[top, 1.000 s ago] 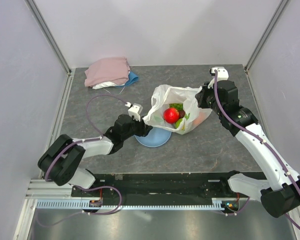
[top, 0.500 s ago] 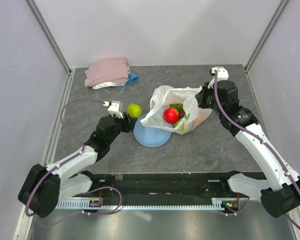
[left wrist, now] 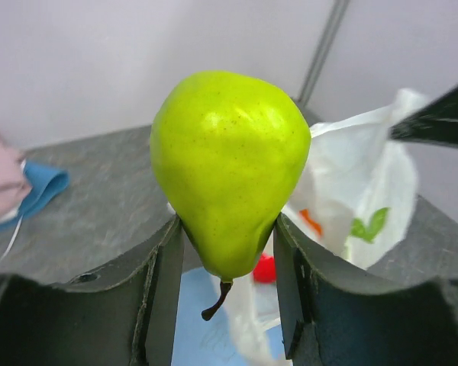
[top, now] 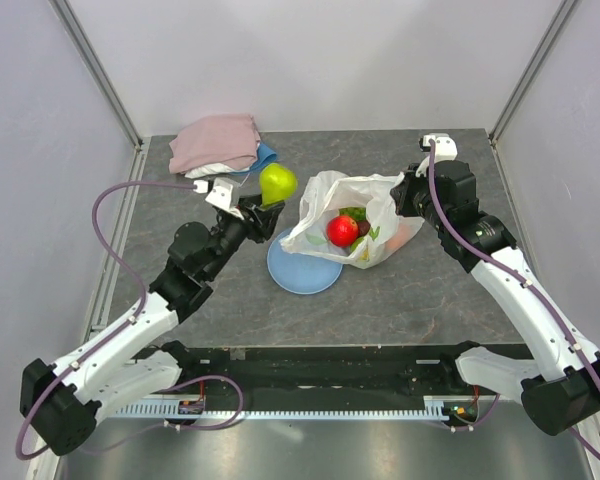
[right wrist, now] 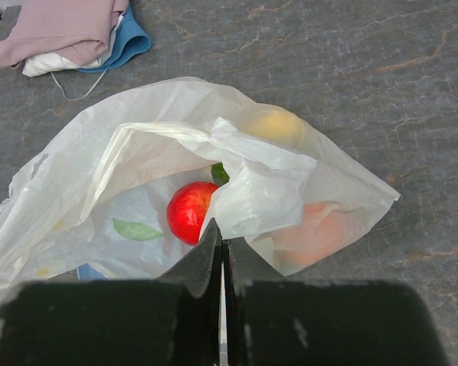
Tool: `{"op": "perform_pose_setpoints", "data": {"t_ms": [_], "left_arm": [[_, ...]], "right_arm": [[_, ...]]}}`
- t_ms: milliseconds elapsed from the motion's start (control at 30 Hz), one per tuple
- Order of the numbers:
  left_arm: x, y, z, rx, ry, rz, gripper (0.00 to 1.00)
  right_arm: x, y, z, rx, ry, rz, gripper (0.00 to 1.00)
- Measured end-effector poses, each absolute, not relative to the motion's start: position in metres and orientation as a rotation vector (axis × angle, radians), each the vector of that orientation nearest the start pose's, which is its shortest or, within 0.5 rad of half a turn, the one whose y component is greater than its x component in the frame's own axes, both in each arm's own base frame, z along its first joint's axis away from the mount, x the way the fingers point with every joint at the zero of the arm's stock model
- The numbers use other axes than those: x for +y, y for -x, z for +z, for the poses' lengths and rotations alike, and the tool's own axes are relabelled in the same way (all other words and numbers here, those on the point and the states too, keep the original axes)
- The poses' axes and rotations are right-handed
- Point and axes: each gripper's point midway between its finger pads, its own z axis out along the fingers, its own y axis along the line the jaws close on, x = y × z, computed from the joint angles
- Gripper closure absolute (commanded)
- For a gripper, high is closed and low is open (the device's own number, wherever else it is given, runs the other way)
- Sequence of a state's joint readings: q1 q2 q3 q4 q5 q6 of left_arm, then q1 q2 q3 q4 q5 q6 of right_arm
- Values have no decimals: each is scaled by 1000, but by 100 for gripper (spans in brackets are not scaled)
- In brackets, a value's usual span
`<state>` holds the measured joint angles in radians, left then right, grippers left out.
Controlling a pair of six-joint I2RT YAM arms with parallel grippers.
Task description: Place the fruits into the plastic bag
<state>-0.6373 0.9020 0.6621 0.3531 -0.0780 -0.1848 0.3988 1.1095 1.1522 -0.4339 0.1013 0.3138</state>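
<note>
1. The table is dark grey and stone-patterned. Pale plain walls with metal corner posts close it in.
2. The plastic bag lies open mid-table. A pink cloth sits well apart, to the bag's far left, and a light-blue plate is partly hidden under the bag's near-left edge.
3. The left fingers clamp a yellow-green pear, held off the table just left of the bag's mouth.
4. The right fingers are pinched together on the bag's rim, at its right side.
5. Inside the bag, a red apple shows clearly. An orange shape and a yellow one are only blurs through the film, probably fruits.
</note>
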Motion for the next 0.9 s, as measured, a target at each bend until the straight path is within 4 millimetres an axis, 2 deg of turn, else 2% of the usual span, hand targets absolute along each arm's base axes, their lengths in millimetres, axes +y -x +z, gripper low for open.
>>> {"op": "perform_pose_setpoints", "data": {"t_ms": [133,200,267,333,433,600,700,733,900], "left_arm": [[-242,-277,345,1375,-366,-666,61],[-262,-270,352,1358,-420,-694,61],[-284,-265,350,1360,-477,-721,60],[-305,-262,340,1383,-533,-746,60],[-330,-267,312,1448,-598,-758,59],[-349,-276,270,1551,-656,-751,58],[-359,-284,252,1595,-675,-738,57],[-366,-292,237,1630,-685,-724,57],[-368,-307,214,1693,-675,-699,57]], "right_arm": [[136,-334,288,1978,17,368,100],[135,-334,288,1978,17,368,100],[135,-334,289,1976,17,368,100],[135,-334,289,1975,17,368,100],[135,-334,288,1975,15,367,100],[134,-333,289,1971,13,367,100],[133,-332,290,1967,13,369,100],[133,-331,292,1963,13,369,100],[130,-329,293,1958,8,358,100]]}}
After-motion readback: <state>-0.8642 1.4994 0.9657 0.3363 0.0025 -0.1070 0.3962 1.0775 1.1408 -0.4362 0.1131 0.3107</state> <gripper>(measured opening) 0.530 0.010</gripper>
